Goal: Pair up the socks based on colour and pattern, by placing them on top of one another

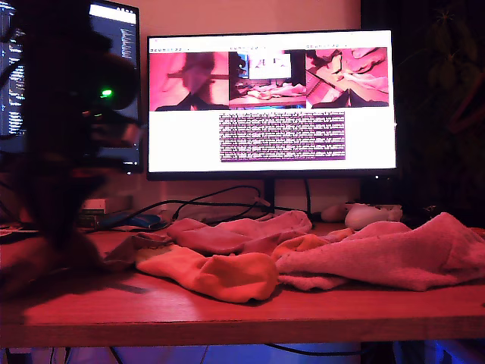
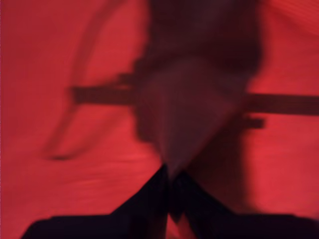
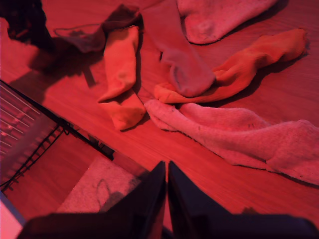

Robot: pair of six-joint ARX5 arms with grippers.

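The socks lie in a loose heap on the table (image 1: 227, 315) under red light, in front of a lit monitor (image 1: 271, 102). In the exterior view, an orange sock (image 1: 216, 271) is seen at the lower centre of the frame, a dusky sock (image 1: 242, 231) is draped behind it, and a fuzzy pink sock (image 1: 394, 258) is spread across the lower right. In the second wrist view more is shown: a second orange sock (image 3: 239, 67) partly tucked under the dusky one, a second fuzzy pink sock (image 3: 219, 17) at the frame's upper edge, and a dark sock (image 3: 97, 35) beside a dark arm. No pair is yet stacked.

My first gripper (image 2: 172, 191) is shown with its jaws pressed together on a hanging fold of dark cloth (image 2: 192, 104); the picture is blurred, and the cloth is judged to be a sock. My second gripper (image 3: 166, 194) is held above the table with its jaws together and nothing between them.

The socks are judged light, limp and easily snagged on one another. A pinch at a free cuff or toe, clear of overlapping fabric, is likely the safest hold. The fuzzy pair is expected to cling and drag its neighbours.
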